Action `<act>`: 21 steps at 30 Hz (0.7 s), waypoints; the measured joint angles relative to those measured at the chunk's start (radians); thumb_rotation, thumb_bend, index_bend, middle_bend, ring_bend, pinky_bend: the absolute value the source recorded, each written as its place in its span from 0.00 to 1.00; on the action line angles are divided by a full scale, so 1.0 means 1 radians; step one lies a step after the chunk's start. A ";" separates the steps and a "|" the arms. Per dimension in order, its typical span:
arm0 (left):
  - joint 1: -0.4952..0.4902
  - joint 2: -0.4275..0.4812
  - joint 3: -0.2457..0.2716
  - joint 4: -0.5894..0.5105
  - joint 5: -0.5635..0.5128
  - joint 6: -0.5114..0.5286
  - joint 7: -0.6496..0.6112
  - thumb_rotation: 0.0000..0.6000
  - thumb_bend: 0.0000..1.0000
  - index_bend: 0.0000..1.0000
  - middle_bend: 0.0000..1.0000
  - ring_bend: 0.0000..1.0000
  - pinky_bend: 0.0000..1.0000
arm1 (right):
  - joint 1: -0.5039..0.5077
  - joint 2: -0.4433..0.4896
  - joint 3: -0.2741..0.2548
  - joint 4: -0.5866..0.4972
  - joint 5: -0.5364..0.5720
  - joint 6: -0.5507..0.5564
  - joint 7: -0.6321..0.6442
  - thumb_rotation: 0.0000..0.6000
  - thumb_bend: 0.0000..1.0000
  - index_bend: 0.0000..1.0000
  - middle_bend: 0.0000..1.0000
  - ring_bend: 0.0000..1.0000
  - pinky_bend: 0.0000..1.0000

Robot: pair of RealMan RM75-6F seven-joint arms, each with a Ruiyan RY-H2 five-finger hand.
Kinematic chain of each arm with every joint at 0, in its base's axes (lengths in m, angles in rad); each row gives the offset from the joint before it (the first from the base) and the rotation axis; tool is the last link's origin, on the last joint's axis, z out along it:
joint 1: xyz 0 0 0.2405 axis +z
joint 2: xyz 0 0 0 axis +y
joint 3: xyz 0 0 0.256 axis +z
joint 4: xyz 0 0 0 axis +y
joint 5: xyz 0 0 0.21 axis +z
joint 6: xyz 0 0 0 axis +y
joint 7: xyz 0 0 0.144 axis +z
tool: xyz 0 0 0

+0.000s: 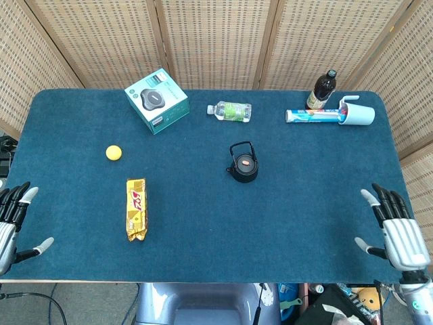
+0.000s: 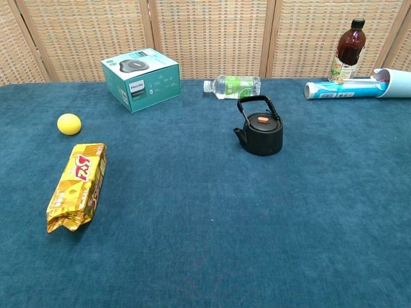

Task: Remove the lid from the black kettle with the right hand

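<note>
Our task is barely begun: the lid is on the kettle and both hands are far from it.

We see the black kettle [image 1: 243, 164] standing upright just right of the table's middle, its lid [image 2: 262, 119] with the orange knob seated and its handle raised. Our right hand [image 1: 394, 229] sits at about four o'clock from the kettle, at the table's near right edge, fingers spread and holding nothing; our left hand [image 1: 12, 220] waits at about eight o'clock, equally empty and splayed. By our judgement, reaching, grasping the knob and lifting all remain. The table [image 1: 304, 217] is covered in dark blue felt-like cloth, and woven wicker screens [image 1: 216, 40] close off the far side.
</note>
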 measured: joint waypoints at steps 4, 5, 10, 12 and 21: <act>-0.011 -0.011 -0.007 0.007 -0.011 -0.017 0.012 1.00 0.14 0.00 0.00 0.00 0.00 | 0.106 0.016 0.051 -0.018 0.043 -0.140 0.029 1.00 0.27 0.22 0.00 0.00 0.00; -0.014 -0.013 -0.009 0.009 -0.014 -0.021 0.016 1.00 0.14 0.00 0.00 0.00 0.00 | 0.142 0.020 0.072 -0.027 0.071 -0.187 0.030 1.00 0.30 0.25 0.00 0.00 0.00; -0.026 -0.021 -0.018 0.017 -0.041 -0.046 0.021 1.00 0.15 0.00 0.00 0.00 0.00 | 0.293 0.007 0.165 -0.052 0.240 -0.320 -0.004 1.00 0.42 0.36 0.00 0.00 0.00; -0.029 -0.023 -0.024 0.021 -0.055 -0.051 0.020 1.00 0.14 0.00 0.00 0.00 0.00 | 0.354 -0.018 0.202 -0.051 0.331 -0.361 -0.039 1.00 0.45 0.38 0.00 0.00 0.00; -0.039 -0.022 -0.035 0.032 -0.079 -0.065 -0.002 1.00 0.15 0.00 0.00 0.00 0.00 | 0.563 -0.211 0.284 0.054 0.697 -0.477 -0.241 1.00 0.50 0.44 0.00 0.00 0.00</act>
